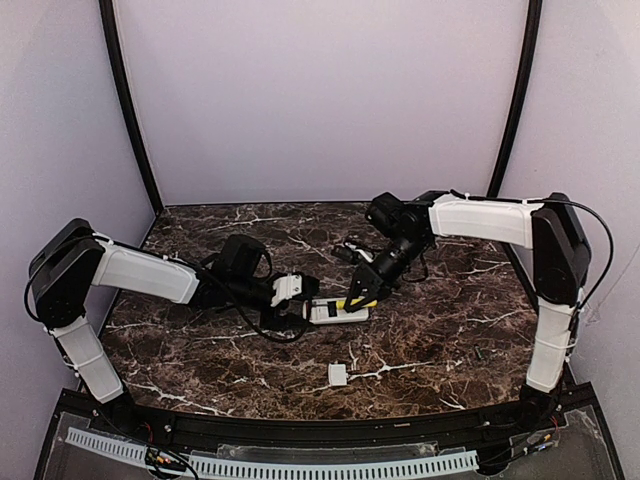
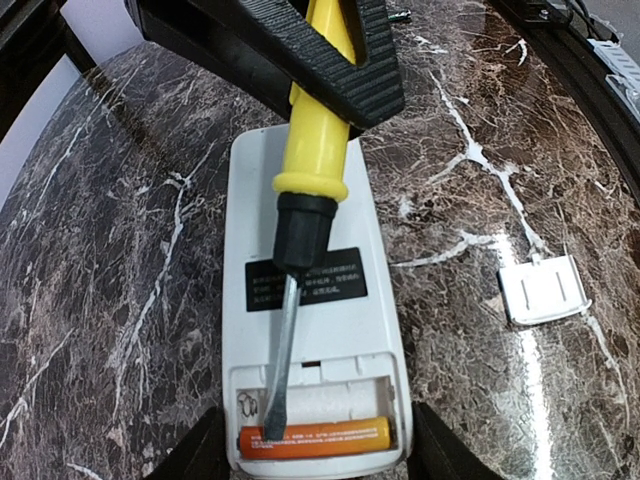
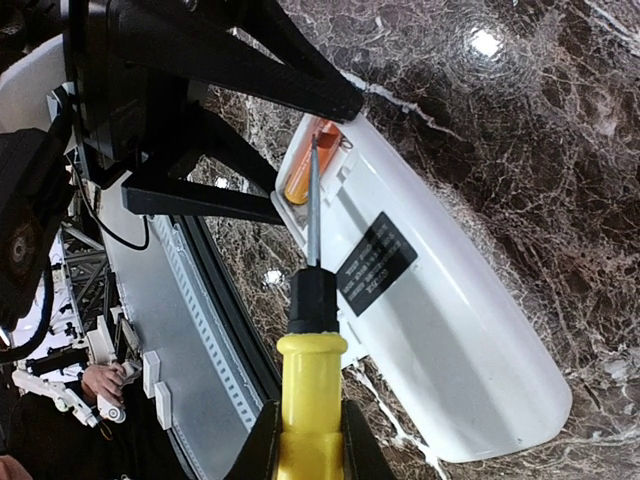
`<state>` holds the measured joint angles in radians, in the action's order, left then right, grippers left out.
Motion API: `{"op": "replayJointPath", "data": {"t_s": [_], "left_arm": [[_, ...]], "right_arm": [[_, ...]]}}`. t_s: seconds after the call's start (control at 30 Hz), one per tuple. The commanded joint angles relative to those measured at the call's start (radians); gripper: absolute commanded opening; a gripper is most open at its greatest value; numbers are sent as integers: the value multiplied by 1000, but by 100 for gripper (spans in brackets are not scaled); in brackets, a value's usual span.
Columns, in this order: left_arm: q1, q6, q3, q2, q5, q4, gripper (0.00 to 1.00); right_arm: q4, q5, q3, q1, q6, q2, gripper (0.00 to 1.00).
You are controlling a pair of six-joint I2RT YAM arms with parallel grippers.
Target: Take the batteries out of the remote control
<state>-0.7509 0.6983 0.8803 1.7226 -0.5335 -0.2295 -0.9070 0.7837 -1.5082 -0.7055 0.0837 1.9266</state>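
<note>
The white remote control (image 2: pixel 335 345) lies face down on the marble table, its battery compartment open. One orange-red battery (image 2: pixel 315 438) lies in the near slot; the other slot is empty. A dark greenish battery lies on the table, to the right of the remote in the top view. My left gripper (image 2: pixel 315 462) is shut on the remote's compartment end, one finger on each side. My right gripper (image 3: pixel 305 450) is shut on a yellow-handled screwdriver (image 3: pixel 310 385), whose blade tip rests on the left end of the battery (image 3: pixel 303 172). In the top view the remote (image 1: pixel 337 312) lies between the left gripper (image 1: pixel 300 298) and the right gripper (image 1: pixel 362 290).
The small white cover piece (image 1: pixel 338 374) lies on the table nearer to me than the remote; it also shows in the left wrist view (image 2: pixel 545 290). The table's black front rail (image 1: pixel 320 432) runs along the near edge.
</note>
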Motion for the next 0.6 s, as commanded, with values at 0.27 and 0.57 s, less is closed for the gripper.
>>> {"op": "replayJointPath", "data": {"t_s": [0.27, 0.57], "left_arm": [[-7, 26, -4, 7, 11, 7, 36], [-6, 28, -2, 19, 15, 6, 35]], "right_arm": [[-70, -79, -66, -28, -6, 52, 0], [-84, -87, -69, -32, 0, 43, 0]]}}
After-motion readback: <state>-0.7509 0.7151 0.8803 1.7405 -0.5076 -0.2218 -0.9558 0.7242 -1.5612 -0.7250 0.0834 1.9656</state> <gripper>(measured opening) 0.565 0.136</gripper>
